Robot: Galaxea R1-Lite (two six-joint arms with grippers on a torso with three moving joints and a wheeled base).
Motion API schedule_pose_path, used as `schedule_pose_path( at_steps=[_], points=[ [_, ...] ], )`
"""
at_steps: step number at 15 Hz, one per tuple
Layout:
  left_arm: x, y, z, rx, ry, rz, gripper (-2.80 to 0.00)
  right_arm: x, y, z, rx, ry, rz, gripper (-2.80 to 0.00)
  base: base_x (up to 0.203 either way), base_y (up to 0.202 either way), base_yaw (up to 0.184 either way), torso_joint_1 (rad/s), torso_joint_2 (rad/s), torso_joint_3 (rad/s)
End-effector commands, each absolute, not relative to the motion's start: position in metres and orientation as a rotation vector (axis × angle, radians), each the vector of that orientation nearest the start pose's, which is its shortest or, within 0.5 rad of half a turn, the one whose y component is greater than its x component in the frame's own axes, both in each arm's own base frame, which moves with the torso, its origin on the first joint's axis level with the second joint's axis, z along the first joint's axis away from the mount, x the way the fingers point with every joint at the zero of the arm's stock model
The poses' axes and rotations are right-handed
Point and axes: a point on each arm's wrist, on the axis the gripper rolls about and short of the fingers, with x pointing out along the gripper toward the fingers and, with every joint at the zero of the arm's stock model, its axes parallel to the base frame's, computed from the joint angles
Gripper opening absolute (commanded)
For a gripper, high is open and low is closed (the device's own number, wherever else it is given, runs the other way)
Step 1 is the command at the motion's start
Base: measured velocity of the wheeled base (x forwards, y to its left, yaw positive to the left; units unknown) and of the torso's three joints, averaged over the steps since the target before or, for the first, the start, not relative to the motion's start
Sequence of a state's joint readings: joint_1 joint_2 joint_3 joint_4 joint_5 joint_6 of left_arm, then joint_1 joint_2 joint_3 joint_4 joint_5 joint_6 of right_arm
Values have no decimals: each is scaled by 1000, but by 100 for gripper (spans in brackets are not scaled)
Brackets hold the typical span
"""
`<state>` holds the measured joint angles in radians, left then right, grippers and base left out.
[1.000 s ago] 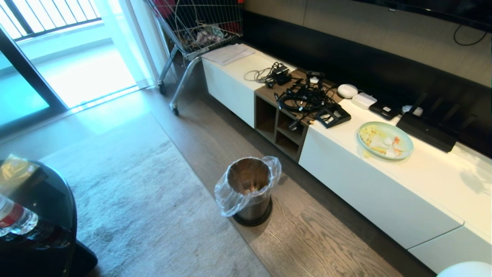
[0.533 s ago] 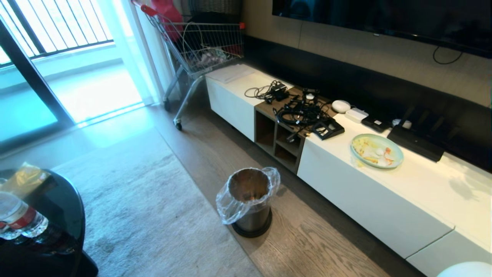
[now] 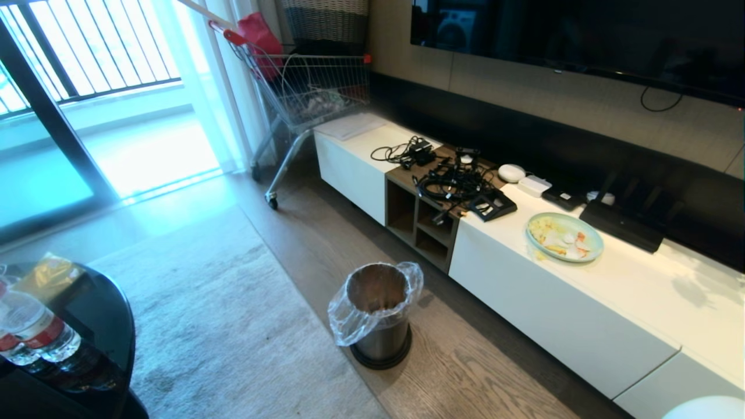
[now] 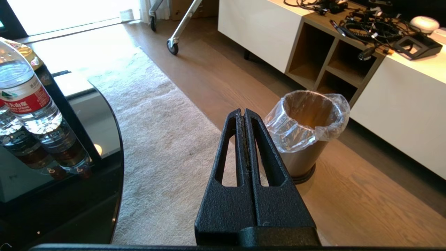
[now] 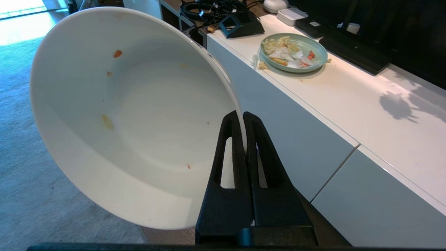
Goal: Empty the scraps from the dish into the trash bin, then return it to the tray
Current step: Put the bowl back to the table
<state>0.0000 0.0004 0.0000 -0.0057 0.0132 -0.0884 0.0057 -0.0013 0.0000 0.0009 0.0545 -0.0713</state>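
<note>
While neither arm shows in the head view, both wrist views show their grippers, and the scene reads left to right as follows.

Glass table: dark round-edged glass table [image 3: 110, 326] at the far left; water bottles [image 3: 35, 334] stand near its left edge, with a yellow packet [image 3: 49, 270] behind them.

Rug: pale rug [image 3: 221, 314] on the wood floor, between the table and the bin.

Left gripper: the left gripper [image 4: 245, 115] has its fingers pressed flat together with nothing between them; it hangs over the rug, the bin just beyond its tip.

Shopping cart: wire shopping cart [image 3: 302, 93] at the left end of the low cabinet, by the window.

Trash bin: the trash bin [image 3: 378, 314] stands on the floor in front of the low cabinet's open shelves, clear bag folded over its rim.

Low cabinet: long white low cabinet [image 3: 553, 308] along the wall; tangled cables [image 3: 454, 180] lie on its wooden middle section.

Green plate: pale green plate [image 3: 563, 237] with food bits on the cabinet top, toward its front edge.

Right gripper: the right gripper [image 5: 244, 120] is clamped on the rim of the dish [image 5: 132, 115].

Dish: held tilted on edge, in front of the cabinet's white drawer fronts; only tiny orange specks [image 5: 117, 53] and a few yellowish bits cling inside.
</note>
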Motion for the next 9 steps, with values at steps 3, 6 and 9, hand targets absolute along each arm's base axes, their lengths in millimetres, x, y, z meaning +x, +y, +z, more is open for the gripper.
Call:
schedule_pose_path(
  at_steps=[3, 6, 9],
  points=[
    [-23, 0, 76, -87, -7, 14, -280, -23, 1, 75, -72, -2, 61, -280, 0, 0, 0, 6, 4, 74],
    [-23, 0, 76, -87, -7, 14, -280, -23, 1, 75, -72, -1, 61, -280, 0, 0, 0, -1, 1, 11],
    [-23, 0, 76, -87, -7, 14, -280, -23, 1, 75, -72, -1, 61, -280, 0, 0, 0, 0, 0, 0]
  ],
)
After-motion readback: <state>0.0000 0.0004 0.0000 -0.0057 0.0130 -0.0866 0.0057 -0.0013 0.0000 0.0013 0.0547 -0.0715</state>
